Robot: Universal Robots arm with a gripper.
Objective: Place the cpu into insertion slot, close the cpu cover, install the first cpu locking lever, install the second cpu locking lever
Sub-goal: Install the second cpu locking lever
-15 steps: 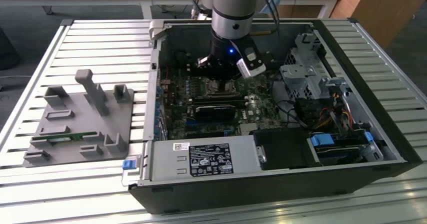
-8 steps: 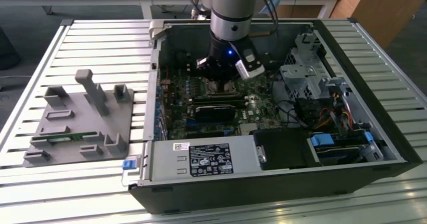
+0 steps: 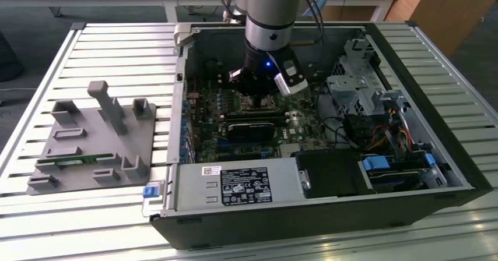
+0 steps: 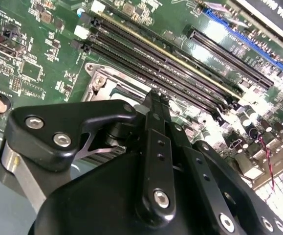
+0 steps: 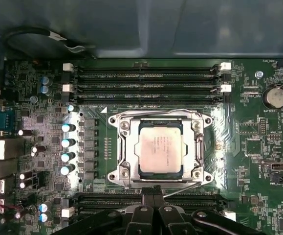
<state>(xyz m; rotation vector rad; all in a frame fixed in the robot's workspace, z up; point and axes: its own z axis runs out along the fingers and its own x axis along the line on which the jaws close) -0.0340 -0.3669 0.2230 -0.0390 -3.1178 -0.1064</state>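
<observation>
On the exterior view's left, a grey moulded holder tray [image 3: 90, 141] lies on the slatted metal worktop [image 3: 46, 69], close beside the open black computer case [image 3: 327, 214]. To its right, the black arm tool [image 3: 260, 95] hangs low over the green circuit board [image 3: 204, 134] inside the case.

In the first wrist view, the small square cpu with its dull silver-grey top [image 5: 160, 149] already sits in the square insertion slot with the silver metal rim [image 5: 117, 147]. The thin silver cpu cover frame [image 5: 198, 149] lies flat around it — so placing and closing look done. A thin wire locking lever [image 5: 187, 187] runs along the near edge of the socket, just beside the tool's tip [image 5: 152, 192].

The black fingers [image 4: 156, 127] are pressed together, holding nothing I can see. I judge the first lever is the step in hand — it calls for a careful push on that thin wire, without slipping onto the long black slots [image 5: 146, 81].
</observation>
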